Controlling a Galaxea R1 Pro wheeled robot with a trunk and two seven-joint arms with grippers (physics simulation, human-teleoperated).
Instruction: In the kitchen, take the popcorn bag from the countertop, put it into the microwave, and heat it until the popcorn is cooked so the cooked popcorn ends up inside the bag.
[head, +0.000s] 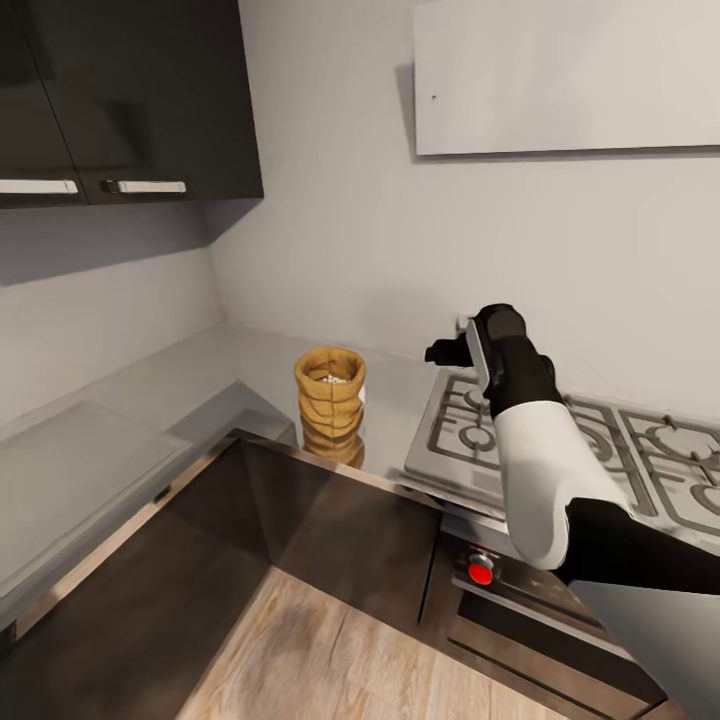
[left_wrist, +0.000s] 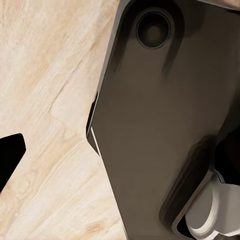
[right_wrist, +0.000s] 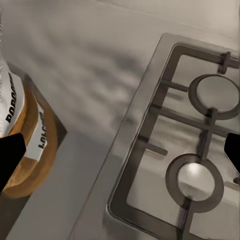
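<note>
Popcorn bag (head: 330, 402) upright near the countertop's (head: 190, 375) front edge, popcorn (head: 333, 379) visible inside, just left of the gas hob (head: 560, 450); right gripper (head: 447, 351) raised over the hob's left edge, fingers spread wide, holding nothing.

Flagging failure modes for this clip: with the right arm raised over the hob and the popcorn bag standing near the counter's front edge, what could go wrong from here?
1. The popcorn bag stands open-topped close to the countertop front edge; a sideways nudge from the right gripper could tip it, spilling the popcorn, or push it off.
2. The arm hangs low over the gas hob; dropping further might catch the grates.
</note>
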